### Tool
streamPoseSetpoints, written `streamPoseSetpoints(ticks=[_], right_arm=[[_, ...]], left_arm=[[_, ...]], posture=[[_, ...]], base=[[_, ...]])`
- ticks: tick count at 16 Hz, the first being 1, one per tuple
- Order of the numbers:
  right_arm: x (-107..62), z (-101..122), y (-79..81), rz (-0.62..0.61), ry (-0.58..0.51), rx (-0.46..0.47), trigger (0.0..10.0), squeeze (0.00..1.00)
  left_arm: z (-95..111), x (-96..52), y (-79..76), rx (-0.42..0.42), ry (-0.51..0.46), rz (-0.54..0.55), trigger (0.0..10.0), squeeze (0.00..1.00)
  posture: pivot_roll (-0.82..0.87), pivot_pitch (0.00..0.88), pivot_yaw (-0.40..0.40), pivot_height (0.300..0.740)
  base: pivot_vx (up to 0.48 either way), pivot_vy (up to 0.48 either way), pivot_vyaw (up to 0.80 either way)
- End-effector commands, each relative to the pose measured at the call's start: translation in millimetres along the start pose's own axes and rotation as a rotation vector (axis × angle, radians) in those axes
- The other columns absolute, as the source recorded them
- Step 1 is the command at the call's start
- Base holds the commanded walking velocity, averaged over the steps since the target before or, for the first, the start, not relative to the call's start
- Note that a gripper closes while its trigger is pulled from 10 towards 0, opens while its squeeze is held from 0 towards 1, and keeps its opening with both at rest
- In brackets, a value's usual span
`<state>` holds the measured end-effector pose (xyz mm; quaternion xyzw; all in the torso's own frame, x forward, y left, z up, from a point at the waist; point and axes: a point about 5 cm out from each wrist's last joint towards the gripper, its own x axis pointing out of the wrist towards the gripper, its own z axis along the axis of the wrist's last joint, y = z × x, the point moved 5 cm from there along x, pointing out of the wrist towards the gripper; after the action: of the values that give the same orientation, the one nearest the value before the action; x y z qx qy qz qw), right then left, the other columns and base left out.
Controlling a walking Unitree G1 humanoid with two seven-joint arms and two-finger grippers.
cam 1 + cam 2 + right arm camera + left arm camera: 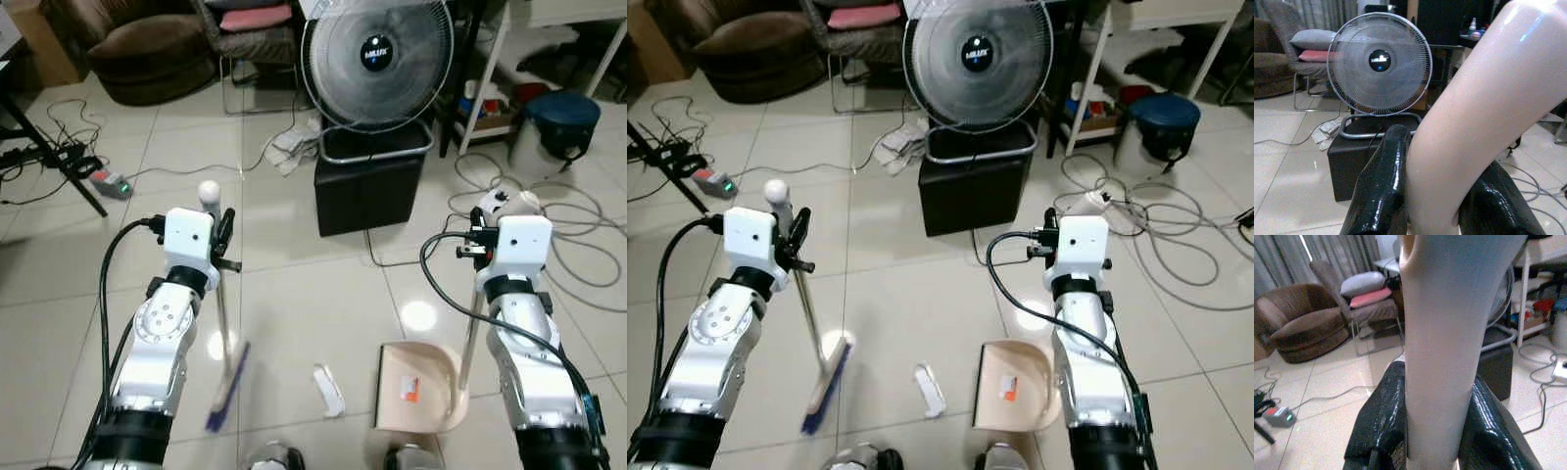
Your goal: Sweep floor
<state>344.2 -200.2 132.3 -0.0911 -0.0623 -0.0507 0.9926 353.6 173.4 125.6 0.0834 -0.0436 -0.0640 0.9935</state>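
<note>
Upright broom [227, 323], bristles floorward

White brand lettering on dark round hub of fan [376, 54], too blurred to read for certain; orange label inside dustpan [411, 390], print too small to read; no other readable text

My left gripper [795, 240], at the left of the frame, is clamped on the broom [813, 338] handle; its blue bristles meet the tiled floor [911, 294] at lower left. My right gripper [1048, 245] holds the beige dustpan [1014, 387] handle at lower centre. A white scrap [930, 389] lies between the broom and dustpan. A fan [978, 61] stands on a black box [975, 186] at upper centre.
</note>
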Motion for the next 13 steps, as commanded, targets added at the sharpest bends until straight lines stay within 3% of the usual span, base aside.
streamPoseSetpoints(ticks=[1, 3, 7, 11, 12, 13], right_arm=[[3.5, 11, 2.9, 0.018, -0.057, -0.018, 10.0, 0.0], [14.3, 6, 9.9, 0.069, -0.073, -0.019, 10.0, 0.0], [33.6, 2, 20.4, 0.142, -0.1, -0.044, 10.0, 0.0], [33.6, 2, 20.4, 0.142, -0.1, -0.044, 10.0, 0.0], [32.1, -3, 59.7, 0.233, -0.121, -0.083, 10.0, 0.0], [28.4, -1, 81.8, 0.266, -0.148, -0.086, 10.0, 0.0]], left_arm=[[8, 3.1, 8.7, 0.028, -0.029, 0.025, 10.0, 0.0], [5, 10.9, 17.7, 0.011, -0.026, 0.067, 10.0, 0.0], [8, 18.8, 13.3, -0.03, -0.075, 0.07, 10.0, 0.0], [8, 18.8, 13.3, -0.03, -0.075, 0.07, 10.0, 0.0], [-4, 17.5, 2.5, -0.04, -0.058, 0.061, 10.0, 0.0], [-11, 16.5, -5.3, -0.055, -0.054, 0.052, 10.0, 0.0]], posture=[[0.01, 0.159, 0.109, 0.74], [0.03, 0.2, 0.111, 0.74], [0.06, 0.269, 0.116, 0.74], [0.06, 0.269, 0.116, 0.74], [0.08, 0.304, 0.121, 0.74], [0.08, 0.305, 0.125, 0.74]], base=[[0.0, 0.0, 0.0], [0.0, 0.0, 0.0], [0.0, 0.0, 0.0], [0.0, 0.0, 0.0], [0.0, 0.0, 0.0], [0.0, 0.0, 0.0]])
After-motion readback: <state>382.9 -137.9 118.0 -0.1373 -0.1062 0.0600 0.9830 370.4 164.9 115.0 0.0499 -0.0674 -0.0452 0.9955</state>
